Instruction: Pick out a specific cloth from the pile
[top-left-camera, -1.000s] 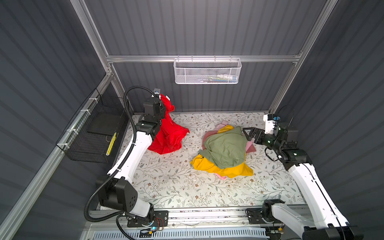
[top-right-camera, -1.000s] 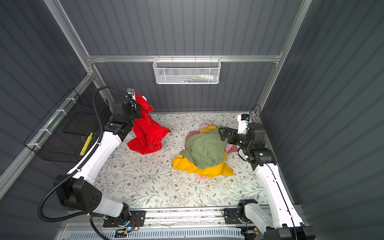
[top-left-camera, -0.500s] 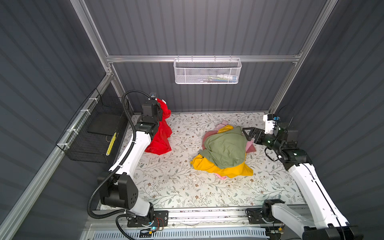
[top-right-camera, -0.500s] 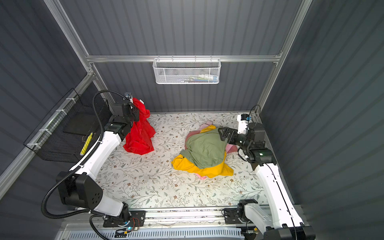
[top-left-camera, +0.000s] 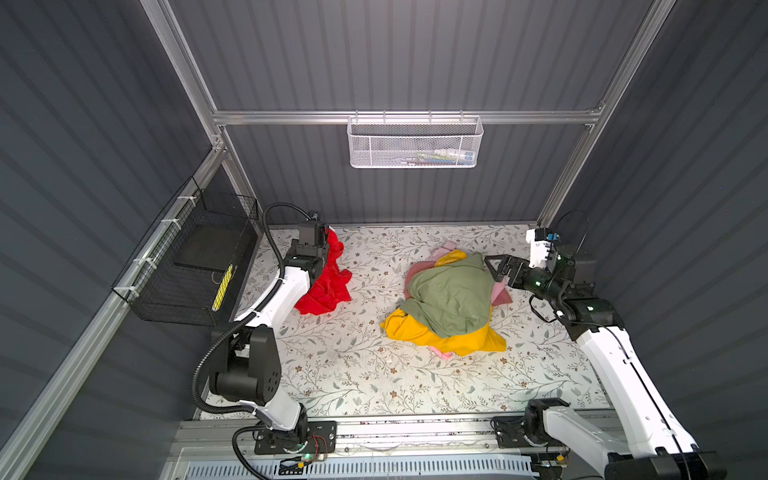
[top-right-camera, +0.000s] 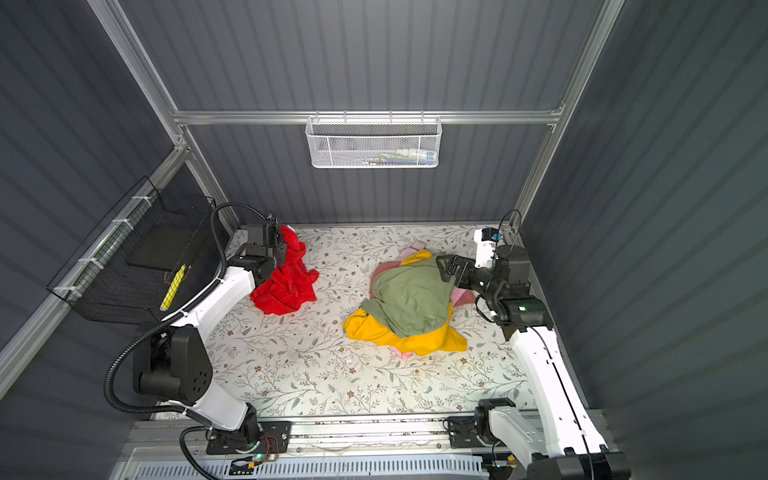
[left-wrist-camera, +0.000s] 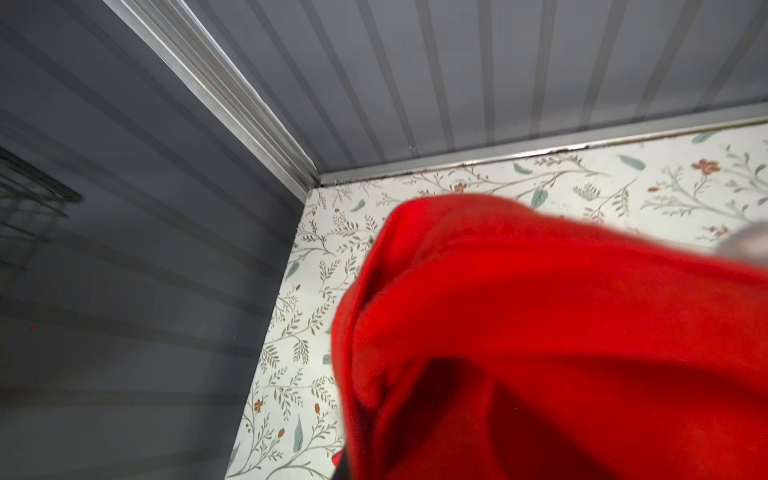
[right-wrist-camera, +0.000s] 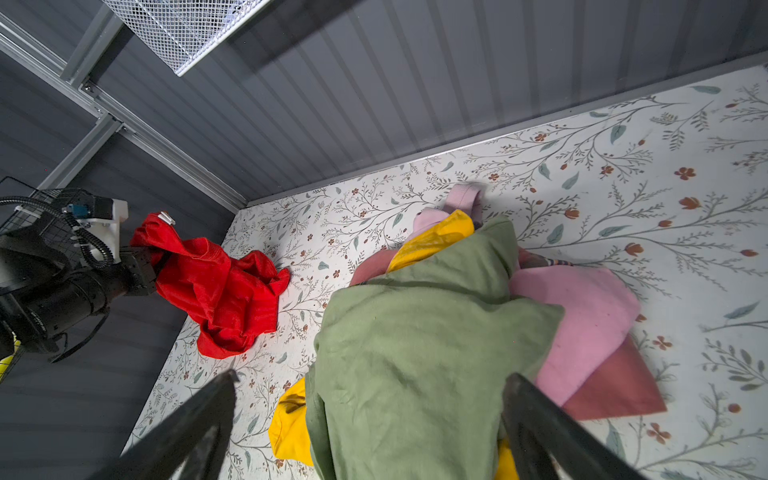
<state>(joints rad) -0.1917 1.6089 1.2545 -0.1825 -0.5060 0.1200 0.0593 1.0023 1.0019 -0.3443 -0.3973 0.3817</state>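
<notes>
The red cloth (top-left-camera: 328, 286) (top-right-camera: 286, 286) hangs bunched from my left gripper (top-left-camera: 328, 249) (top-right-camera: 282, 245) near the back left corner. Its lower folds rest on the table. The gripper is shut on the cloth's upper end, and in the left wrist view the red cloth (left-wrist-camera: 540, 332) hides the jaws. It lies well apart from the pile (top-left-camera: 449, 299) (top-right-camera: 411, 303), a heap with sage green on top over mustard yellow and pink. My right gripper (top-left-camera: 496, 268) (right-wrist-camera: 370, 386) stands open well above the pile's right side, holding nothing.
A black wire basket (top-left-camera: 195, 270) hangs on the left wall, close to the left arm. A white mesh basket (top-left-camera: 415, 141) hangs on the back wall. The floral table (top-left-camera: 353, 365) is boxed in by grey walls at the back and both sides.
My left gripper has lowered the red cloth, with little sideways movement. The cloth is more bunched. The right arm and the pile have not moved.
</notes>
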